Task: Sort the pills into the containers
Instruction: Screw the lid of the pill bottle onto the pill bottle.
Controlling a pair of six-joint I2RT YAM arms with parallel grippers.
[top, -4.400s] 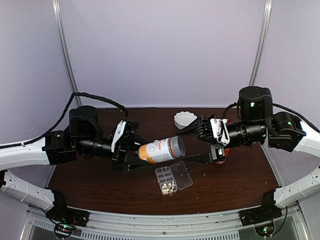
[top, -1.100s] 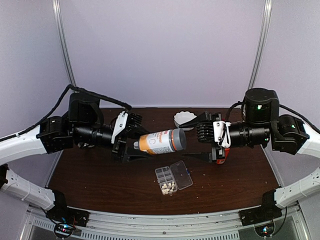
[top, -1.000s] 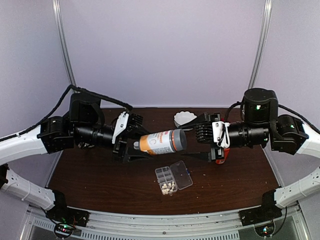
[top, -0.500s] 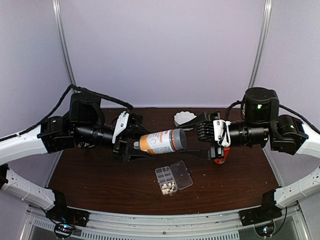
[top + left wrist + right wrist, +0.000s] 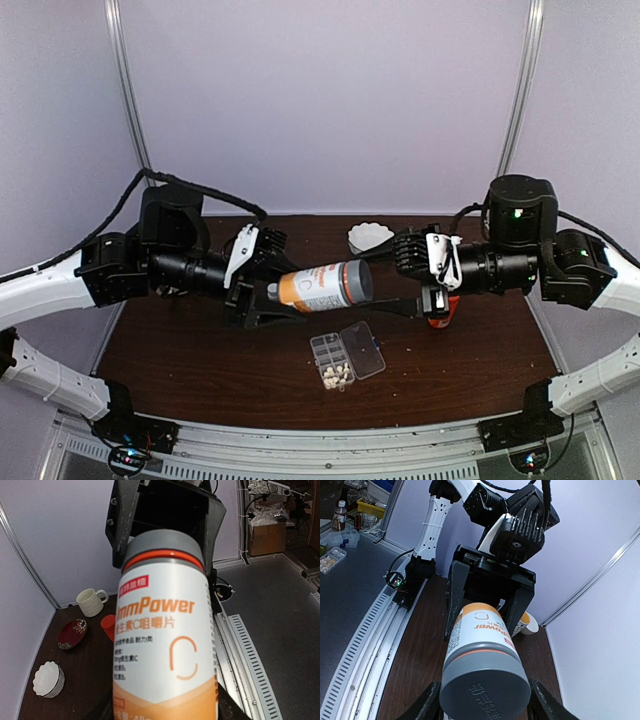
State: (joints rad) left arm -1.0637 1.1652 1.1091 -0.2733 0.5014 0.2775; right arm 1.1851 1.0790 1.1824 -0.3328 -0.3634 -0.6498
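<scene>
Pills (image 5: 336,376) lie as a pale cluster in the cells of the clear organiser box (image 5: 325,350), at the end farthest from the orange bottle (image 5: 315,287). The box rests flat on the brown table (image 5: 200,350), below the bottle and a little nearer the arm bases, with its lid (image 5: 365,350) folded open on the side under the bottle's cap. The bottle hangs on its side above the table between the two arms. The left gripper (image 5: 272,292) pinches the bottle's bottom end, its fingers (image 5: 456,595) clamped on either side of the label. The right gripper (image 5: 380,283) straddles the bottle's grey cap (image 5: 485,685), with its fingers (image 5: 429,705) close against both sides. Whether they actually press on the cap cannot be told. A white fluted bowl (image 5: 370,238) sits on the table beyond the bottle's cap end.
</scene>
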